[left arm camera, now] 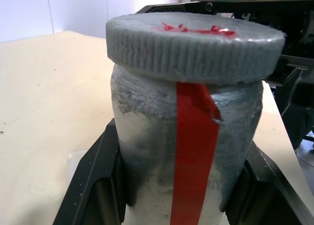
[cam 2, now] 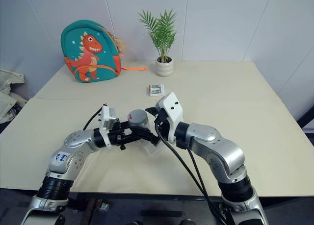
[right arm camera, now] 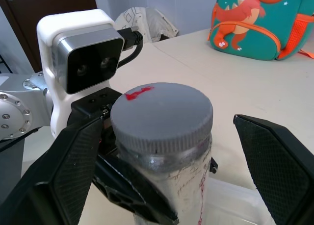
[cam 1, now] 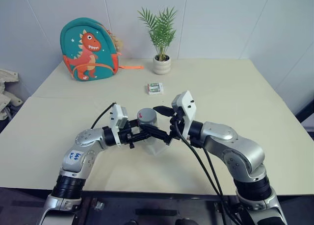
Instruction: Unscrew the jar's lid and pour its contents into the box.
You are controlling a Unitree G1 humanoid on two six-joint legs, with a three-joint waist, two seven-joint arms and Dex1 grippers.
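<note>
A: While the left gripper point(cam 1: 147, 135) clamps the jar point(left arm camera: 186, 151) upright above the box point(right arm camera: 230, 205), where's the right gripper point(right arm camera: 162, 151)?
B: Jaws spread wide, flanking the lid point(right arm camera: 162, 114), untouched.

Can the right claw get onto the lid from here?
Probably yes. The right claw is open, its fingers either side of the lid with nothing between. The left claw is shut on the jar lower down, leaving the lid free.
</note>
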